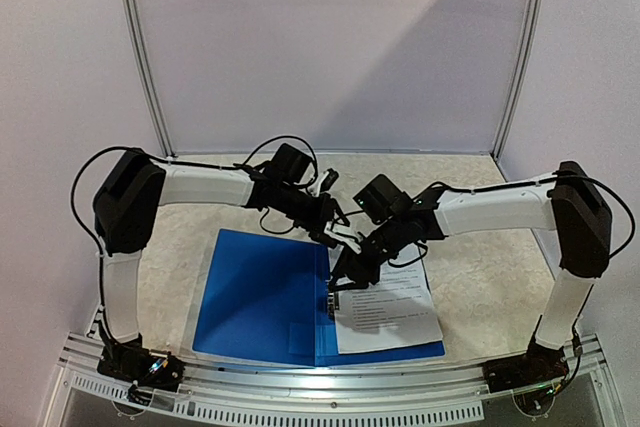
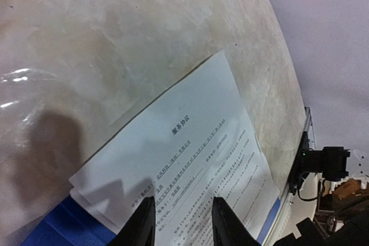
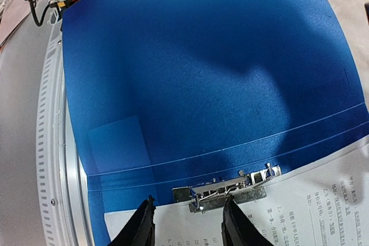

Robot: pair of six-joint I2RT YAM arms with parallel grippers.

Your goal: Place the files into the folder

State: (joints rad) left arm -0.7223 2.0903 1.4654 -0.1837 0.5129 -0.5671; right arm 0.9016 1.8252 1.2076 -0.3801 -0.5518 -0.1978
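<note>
the folder (image 1: pixel 258 295) lay open and flat on the table (image 1: pixel 490 247), with the files (image 1: pixel 392 312) on its right leaf, their left edge at the metal spine clip (image 3: pixel 228 189), likely so it could pin them. the right gripper (image 3: pixel 187 223) hung over that clip, fingers apart and holding nothing. the left gripper (image 2: pixel 183 226), also parted, hovered at the sheets' far edge, probably to steady them. their long axis ran near to far along the spine, heading end farthest from the arms.
</note>
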